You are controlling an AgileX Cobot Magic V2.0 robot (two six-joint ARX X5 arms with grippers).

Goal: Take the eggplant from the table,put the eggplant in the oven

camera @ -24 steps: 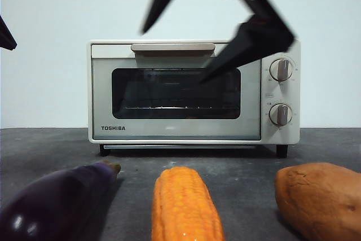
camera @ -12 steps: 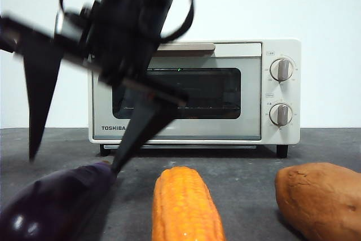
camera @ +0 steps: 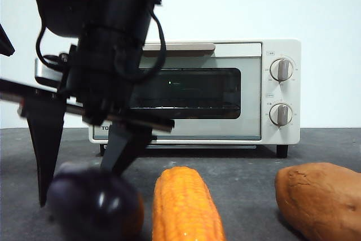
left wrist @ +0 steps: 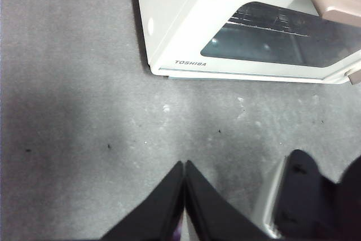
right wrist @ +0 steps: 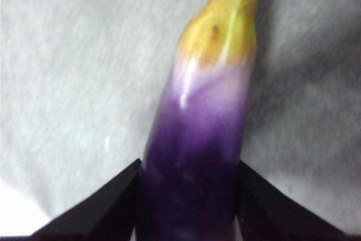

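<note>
- At the far left of the front view we see only a black tip at the upper edge; we take it for the waiting left gripper [left wrist: 185, 165], whose wrist view shows its two jaws pressed together at their tips, with nothing between them.
- Next comes the right gripper [camera: 79, 179], big and dark, coming down from above in front of the oven's left side. One jaw points down to the table [camera: 248, 167] left of the eggplant [camera: 95, 201]; the other stands just behind it.
- In the front view the eggplant shows as a rounded, glossy purple end low at the left, blurred, just beside the orange corn cob [camera: 185, 204].
- The right wrist view shows what the front view hides: the jaws lie close on either side of the eggplant's purple body, and its pale yellow-green stem tip [right wrist: 231, 18] points away from the gripper. We cannot tell whether they press it.
- The oven [camera: 251, 49] reads "TOSHIBA" low on its door in the left wrist view; the arm covers most of that word in the front view. The door is shut; through the dark glass a wire rack [camera: 197, 106] shows.
- At the far right lies the brown sweet potato [camera: 318, 198].
</note>
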